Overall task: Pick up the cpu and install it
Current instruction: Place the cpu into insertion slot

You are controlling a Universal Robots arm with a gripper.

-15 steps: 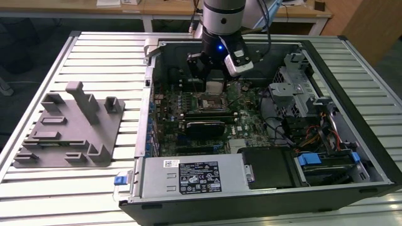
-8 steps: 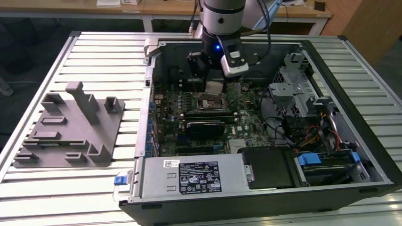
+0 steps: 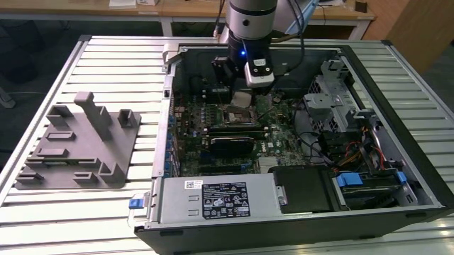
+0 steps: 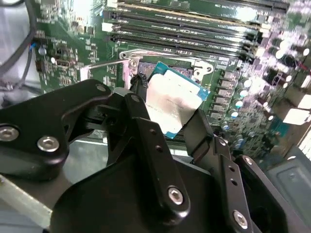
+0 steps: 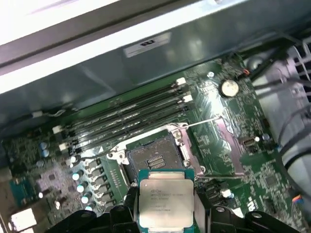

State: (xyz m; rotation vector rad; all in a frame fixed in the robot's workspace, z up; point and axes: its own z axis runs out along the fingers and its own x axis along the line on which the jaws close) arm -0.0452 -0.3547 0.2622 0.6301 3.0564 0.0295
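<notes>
Since the end effector [image 4: 170,104] is closed on two opposite edges of the cpu [image 5: 164,200], the relation that matters now is the one between this chip and the socket [image 5: 154,158]. At the exterior view's left, a grey fixture [image 3: 78,146] with upright posts stands on the slatted worktop [image 3: 106,58], well apart from the work. Next comes the open computer case [image 3: 284,234], which lies on its side. It contains a power supply [image 3: 212,199] at the near wall and the green motherboard [image 3: 273,133] behind it. Over the middle of this board the arm holds the cpu above the socket and apart from it, so the chip is not seated. In the first wrist view the socket lies just beyond the far edge of the chip. Its frame is open and the contact field is bare, so I judge that nothing is in it. The chip's edges look nearly parallel to the socket's edges, though in the second wrist view the chip seems a little tilted. At the exterior view's right, the case also holds a metal drive cage [image 3: 333,106] and some cables [image 3: 354,154].
</notes>
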